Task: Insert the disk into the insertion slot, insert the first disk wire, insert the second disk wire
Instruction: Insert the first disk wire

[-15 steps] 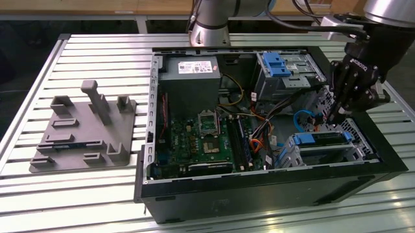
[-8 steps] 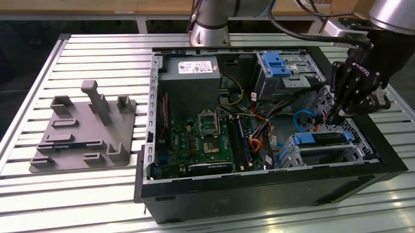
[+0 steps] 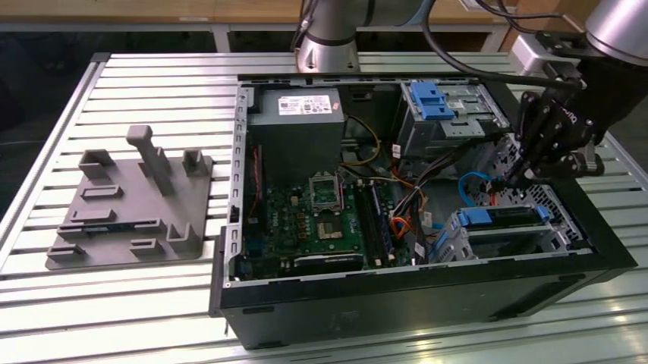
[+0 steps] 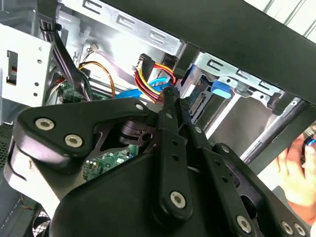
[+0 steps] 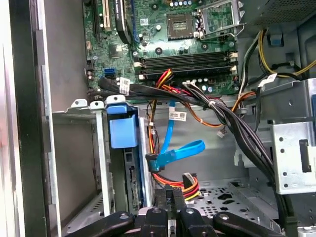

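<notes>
The disk (image 3: 503,218), silver in a blue carrier, lies inside the insertion slot (image 3: 555,227), a perforated metal cage at the case's near corner on the exterior view's right. Its blue tab (image 5: 122,129) and connector end (image 5: 132,187) face the case's inside. My gripper (image 3: 508,180) reaches down into the case just beyond the cage. The fingertips (image 5: 163,198) are together on the red and yellow disk wire (image 5: 190,183), close to its black plug (image 4: 143,62). A blue disk wire (image 5: 178,152) hangs loose beside it, and its plug (image 5: 153,160) is free. The gripper (image 4: 170,93) sits near the disk's tab (image 4: 220,89).
A thick black cable bundle (image 5: 232,128) crosses above the motherboard (image 3: 324,220). A taller grey bay with a blue latch (image 3: 433,98) stands at the case's far side. A grey fixture (image 3: 132,205) lies on the slatted table. A person's hand (image 4: 301,168) is outside the case wall.
</notes>
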`<state>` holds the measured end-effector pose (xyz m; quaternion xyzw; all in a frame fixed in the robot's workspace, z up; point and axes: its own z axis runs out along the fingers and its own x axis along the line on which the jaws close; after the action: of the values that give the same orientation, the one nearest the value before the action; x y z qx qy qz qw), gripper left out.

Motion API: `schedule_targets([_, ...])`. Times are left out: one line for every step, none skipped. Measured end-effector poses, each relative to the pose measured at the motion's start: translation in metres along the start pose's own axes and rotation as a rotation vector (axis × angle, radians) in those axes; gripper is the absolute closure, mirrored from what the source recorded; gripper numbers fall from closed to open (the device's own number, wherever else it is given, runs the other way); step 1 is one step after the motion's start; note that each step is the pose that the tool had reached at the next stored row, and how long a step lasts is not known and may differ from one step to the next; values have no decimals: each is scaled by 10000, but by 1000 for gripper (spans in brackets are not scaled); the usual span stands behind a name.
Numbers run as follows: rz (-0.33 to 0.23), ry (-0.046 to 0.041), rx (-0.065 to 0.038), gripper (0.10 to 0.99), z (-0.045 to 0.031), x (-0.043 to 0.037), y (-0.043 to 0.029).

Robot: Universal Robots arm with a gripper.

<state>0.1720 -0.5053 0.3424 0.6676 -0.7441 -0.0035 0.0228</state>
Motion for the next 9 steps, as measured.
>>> schedule_targets([-1, -14, -1, 922, 1, 12, -2])
schedule_targets([-2, -14, 0, 922, 0, 12, -2])
schedule_targets([-2, -14, -1, 922, 0, 12, -2])
schedule_targets([-1, -15, -1, 922, 0, 12, -1])
schedule_targets([-1, -14, -1, 922, 0, 12, -1])
schedule_targets([-1, -14, -1, 922, 0, 12, -1])
schedule_targets([-1, -19, -1, 922, 0, 12, -1])
schedule_targets([-3, -84, -6, 922, 0, 19, 2])
schedule_targets([-8, -197, -15, 922, 0, 28, 2])
